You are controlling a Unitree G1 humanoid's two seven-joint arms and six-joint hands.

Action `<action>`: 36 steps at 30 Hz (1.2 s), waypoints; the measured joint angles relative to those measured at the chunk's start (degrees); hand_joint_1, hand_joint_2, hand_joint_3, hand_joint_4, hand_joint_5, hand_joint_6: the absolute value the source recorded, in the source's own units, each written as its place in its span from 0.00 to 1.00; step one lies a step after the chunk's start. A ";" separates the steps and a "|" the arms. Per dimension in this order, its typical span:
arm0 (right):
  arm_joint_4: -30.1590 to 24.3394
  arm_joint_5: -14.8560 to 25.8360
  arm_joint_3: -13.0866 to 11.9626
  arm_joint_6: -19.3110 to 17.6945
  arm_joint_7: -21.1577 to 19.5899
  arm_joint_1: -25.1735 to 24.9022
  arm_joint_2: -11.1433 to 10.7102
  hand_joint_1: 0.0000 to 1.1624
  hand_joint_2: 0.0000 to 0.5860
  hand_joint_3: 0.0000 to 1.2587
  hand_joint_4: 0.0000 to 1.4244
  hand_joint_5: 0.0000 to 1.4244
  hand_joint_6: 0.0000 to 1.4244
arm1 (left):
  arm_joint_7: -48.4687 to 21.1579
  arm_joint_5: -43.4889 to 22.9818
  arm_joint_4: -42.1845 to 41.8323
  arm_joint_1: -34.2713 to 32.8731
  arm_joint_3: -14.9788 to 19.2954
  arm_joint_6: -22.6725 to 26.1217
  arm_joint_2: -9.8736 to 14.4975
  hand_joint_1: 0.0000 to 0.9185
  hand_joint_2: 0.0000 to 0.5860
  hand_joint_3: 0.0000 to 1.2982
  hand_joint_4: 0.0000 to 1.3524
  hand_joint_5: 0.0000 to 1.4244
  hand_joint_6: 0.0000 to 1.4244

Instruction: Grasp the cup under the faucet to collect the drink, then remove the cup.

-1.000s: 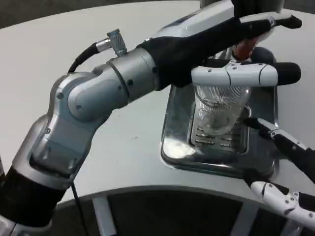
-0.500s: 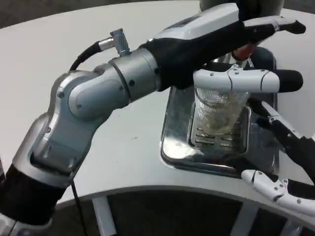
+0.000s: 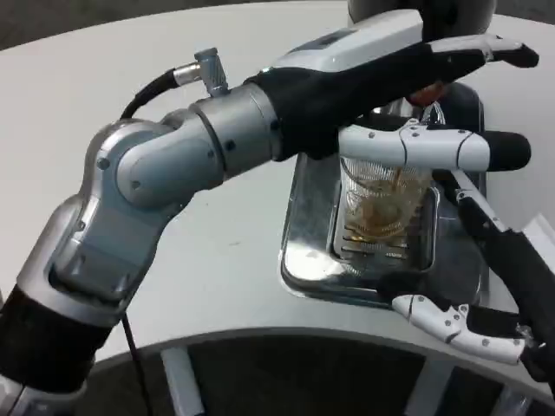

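A clear ribbed plastic cup (image 3: 381, 204) stands upright on the grate of the steel drip tray (image 3: 305, 251), under the faucet. Amber drink streams into it and fills its lower part. My left hand (image 3: 408, 69) reaches across from the left, its fingers stretched over the red faucet lever (image 3: 427, 92) and pressing on it. Its thumb (image 3: 434, 147) lies across the front of the cup's rim. My right hand (image 3: 486, 286) is at the lower right with its fingers spread. One dark finger (image 3: 473, 217) points up along the cup's right side, and a white one (image 3: 447, 321) lies before the tray. It holds nothing.
The dark dispenser body (image 3: 455, 17) rises behind the tray at the top right. The white round table (image 3: 173, 286) stretches off to the left, with its curved front edge just below the tray. My left forearm (image 3: 191, 156) spans the middle of the picture.
Amber drink has started to flow and has risen in the cup. My right hand has moved up and left towards the cup. My left hand stays on the lever.
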 measured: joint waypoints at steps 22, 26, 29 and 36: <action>6.73 -3.65 2.64 -1.13 -7.67 -4.88 5.33 0.63 0.44 0.00 0.00 0.00 0.05 | -0.12 -0.07 0.00 -0.28 0.01 -0.23 0.39 0.00 0.15 0.11 0.03 0.04 0.09; 6.77 -3.54 2.42 -1.15 -7.67 -4.91 5.27 0.62 0.42 0.00 0.00 0.00 0.02 | -0.30 -0.09 0.00 -0.32 0.01 -0.23 0.44 0.00 0.15 0.11 0.03 0.04 0.09; 7.05 -3.41 2.44 -1.29 -7.67 -5.13 5.22 0.62 0.42 0.00 0.00 0.00 0.01 | -0.37 -0.08 0.00 -0.42 0.01 -0.24 0.50 0.00 0.15 0.11 0.03 0.04 0.09; 10.99 -3.63 2.85 -5.05 -10.44 -5.96 5.85 0.62 0.42 0.00 0.00 0.00 0.01 | -0.44 -0.08 0.04 -0.52 0.01 -0.33 0.55 0.00 0.15 0.11 0.03 0.04 0.09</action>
